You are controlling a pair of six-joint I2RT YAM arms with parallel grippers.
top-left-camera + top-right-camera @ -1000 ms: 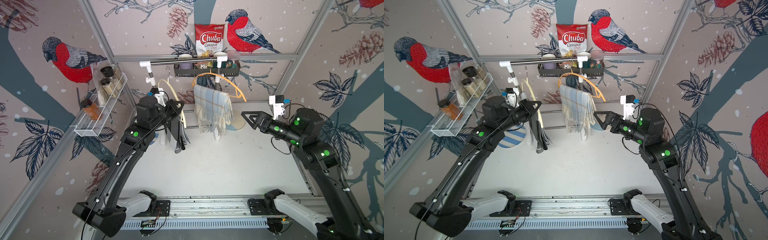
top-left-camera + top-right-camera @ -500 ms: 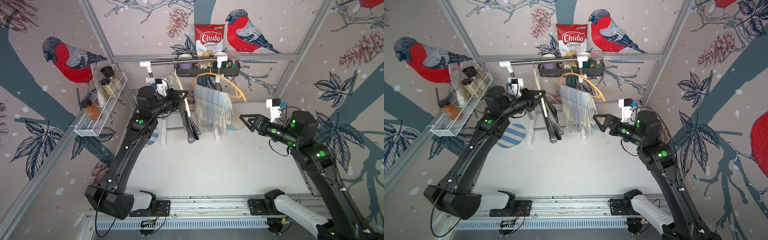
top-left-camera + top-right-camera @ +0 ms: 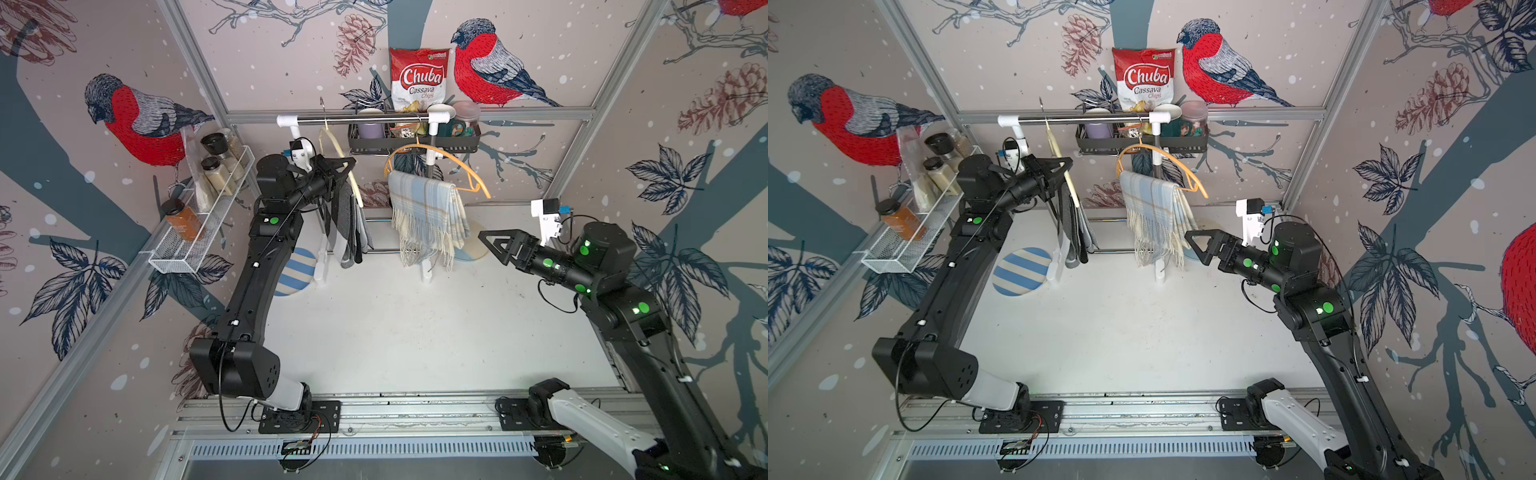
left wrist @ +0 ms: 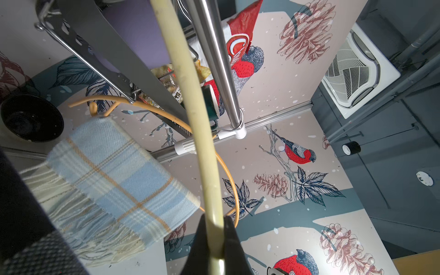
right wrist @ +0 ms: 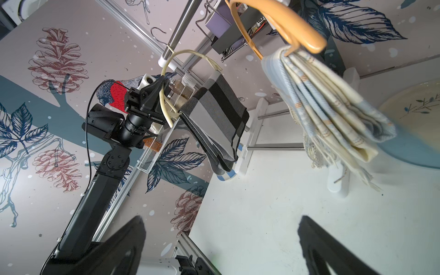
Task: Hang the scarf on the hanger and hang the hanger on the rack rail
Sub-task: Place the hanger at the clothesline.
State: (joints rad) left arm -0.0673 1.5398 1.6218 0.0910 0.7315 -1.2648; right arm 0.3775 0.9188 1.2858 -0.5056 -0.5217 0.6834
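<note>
A grey and black scarf [image 3: 350, 232] [image 3: 1076, 237] [image 5: 219, 112] is draped over the bar of a cream hanger [image 3: 352, 183] [image 3: 1070, 183] [image 4: 190, 95] [image 5: 188, 53]. My left gripper [image 3: 347, 166] [image 3: 1065, 164] [image 4: 213, 217] is shut on that hanger's arm, high up by the steel rail [image 3: 374, 120] [image 4: 214, 59]. The hanger's wire hook [image 3: 322, 104] reaches the rail; whether it rests on it I cannot tell. My right gripper [image 3: 484, 237] [image 3: 1190, 237] [image 5: 221, 221] stands open and empty, low and to the right.
An orange hanger [image 3: 440, 156] [image 5: 307, 40] with a pale blue plaid scarf [image 3: 428, 220] [image 4: 114, 176] hangs on the same rail. A black basket [image 3: 415, 143] holds cups and a chips bag [image 3: 419, 79]. A wire spice shelf [image 3: 199, 232] is on the left wall. A striped plate [image 3: 293, 274] lies below.
My left arm has carried the cream hanger and grey scarf up and back to the rail. The right arm has barely moved, still open.
</note>
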